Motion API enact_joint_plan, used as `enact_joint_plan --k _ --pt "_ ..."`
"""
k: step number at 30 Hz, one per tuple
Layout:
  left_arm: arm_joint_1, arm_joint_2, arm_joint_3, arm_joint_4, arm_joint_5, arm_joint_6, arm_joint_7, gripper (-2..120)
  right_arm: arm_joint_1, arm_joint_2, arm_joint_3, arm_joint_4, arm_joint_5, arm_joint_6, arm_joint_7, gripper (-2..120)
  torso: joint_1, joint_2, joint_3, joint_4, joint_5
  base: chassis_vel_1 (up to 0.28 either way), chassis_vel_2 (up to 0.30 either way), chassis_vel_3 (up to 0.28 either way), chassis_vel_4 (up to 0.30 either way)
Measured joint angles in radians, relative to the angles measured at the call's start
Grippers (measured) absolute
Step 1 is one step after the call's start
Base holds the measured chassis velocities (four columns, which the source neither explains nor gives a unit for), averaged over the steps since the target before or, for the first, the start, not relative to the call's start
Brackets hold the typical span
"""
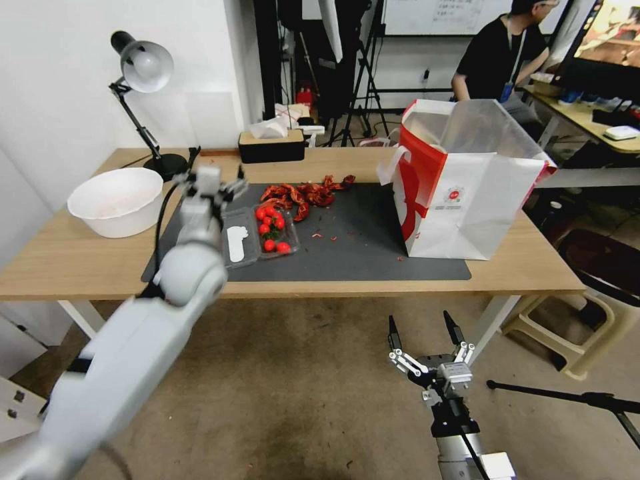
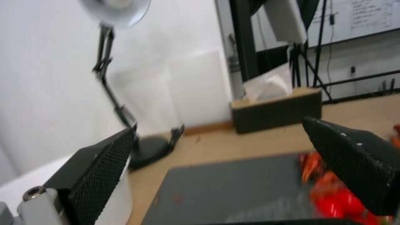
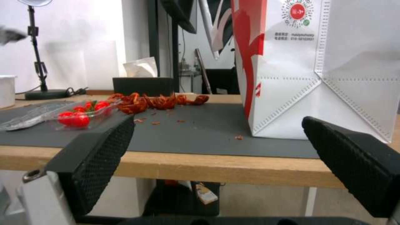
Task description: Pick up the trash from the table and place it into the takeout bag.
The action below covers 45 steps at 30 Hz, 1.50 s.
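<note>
A pile of crumpled red trash (image 1: 303,193) lies at the back of the dark grey mat (image 1: 373,247) on the light-wood table (image 1: 80,260). The same trash (image 3: 154,101) appears in the right wrist view and as a red blur (image 2: 333,193) in the left wrist view. The white takeout bag (image 1: 467,200) with red sides stands open at the mat's right end, and its front (image 3: 333,62) is close in the right wrist view. My left gripper (image 1: 213,179) hovers open and empty (image 2: 217,128) over the mat's left part. My right gripper (image 1: 420,319) waits open (image 3: 218,122) in front of the table's front edge.
A clear tray of cherry tomatoes (image 1: 267,230) sits on the mat beside my left gripper. A large white bowl (image 1: 117,200), a desk lamp (image 1: 143,67) and a black tissue box (image 1: 270,147) line the left and back. A plastic stool (image 1: 573,333) stands right of the table.
</note>
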Motion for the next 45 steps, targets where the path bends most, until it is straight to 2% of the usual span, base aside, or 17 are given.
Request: enact_joint_plan --k 1,2,3,4,5,8,9,12,17,20,31,40,45 --pt "0.069 0.004 -0.032 -0.027 0.013 -0.017 0.000 100 0.000 -0.002 0.001 0.002 0.001 -0.001 0.000 100 0.000 0.000 0.000 0.0005 -0.0016 0.000 0.000 0.000 0.000" --pt "0.146 0.005 -0.073 -0.058 0.030 -0.040 0.000 100 0.001 -0.004 0.000 0.004 0.002 -0.002 0.000 100 0.000 0.000 0.000 -0.0005 -0.0005 0.000 0.000 0.000 0.000" --pt "0.200 0.002 -0.103 -0.074 0.041 -0.060 0.000 100 0.001 -0.006 -0.002 0.004 0.002 -0.003 0.000 100 0.000 0.000 0.000 -0.0003 -0.0001 0.000 0.000 0.000 0.000" --pt "0.200 0.002 -0.103 -0.074 0.041 -0.060 0.000 100 0.001 -0.006 -0.002 0.004 0.002 -0.003 0.000 100 0.000 0.000 0.000 -0.0003 -0.0001 0.000 0.000 0.000 0.000" --pt "0.273 -0.007 -0.144 -0.096 0.057 -0.082 0.003 100 0.000 -0.009 -0.005 0.005 0.002 -0.003 0.000 100 0.000 0.000 0.000 0.0001 -0.0011 0.000 0.000 0.000 0.000" --pt "0.456 -0.039 -0.227 -0.176 0.080 -0.128 0.020 100 -0.003 -0.016 -0.008 0.012 0.003 -0.004 -0.002 100 0.000 0.000 0.000 -0.0002 -0.0007 0.000 0.000 0.000 0.000" --pt "0.456 -0.039 -0.227 -0.176 0.080 -0.128 0.020 100 -0.003 -0.016 -0.008 0.012 0.003 -0.004 -0.002 100 0.000 0.000 0.000 -0.0002 -0.0007 0.000 0.000 0.000 0.000" --pt "0.560 -0.060 -0.276 -0.230 0.085 -0.153 0.041 100 -0.003 -0.026 -0.004 0.020 0.014 -0.005 -0.004 100 0.000 0.000 0.000 -0.0001 -0.0006 0.000 0.000 0.000 0.000" --pt "0.644 -0.080 -0.313 -0.263 0.092 -0.199 0.068 100 0.001 -0.033 0.000 0.023 0.023 -0.008 -0.006 100 0.000 0.000 0.000 -0.0001 -0.0006 0.000 0.000 0.000 0.000" --pt "0.724 -0.101 -0.351 -0.281 0.091 -0.266 0.108 100 0.011 -0.036 0.003 0.025 0.037 -0.010 -0.011 100 0.000 0.000 0.000 -0.0002 -0.0006 0.000 0.000 0.000 0.000" --pt "0.906 -0.146 -0.398 -0.299 0.085 -0.414 0.182 100 0.032 -0.041 0.031 0.030 0.115 -0.058 -0.049 100 0.000 0.000 0.000 -0.0004 -0.0007 0.000 0.000 0.000 0.000" --pt "0.971 -0.167 -0.388 -0.277 0.092 -0.508 0.208 100 0.042 -0.042 0.056 0.050 0.195 -0.135 -0.059 100 0.000 0.000 0.000 -0.0001 -0.0006 0.000 0.000 0.000 0.000" --pt "0.968 -0.167 -0.376 -0.268 0.091 -0.516 0.214 100 0.042 -0.038 0.065 0.055 0.209 -0.147 -0.062 100 0.000 0.000 0.000 -0.0002 -0.0006 0.000 0.000 0.000 0.000"
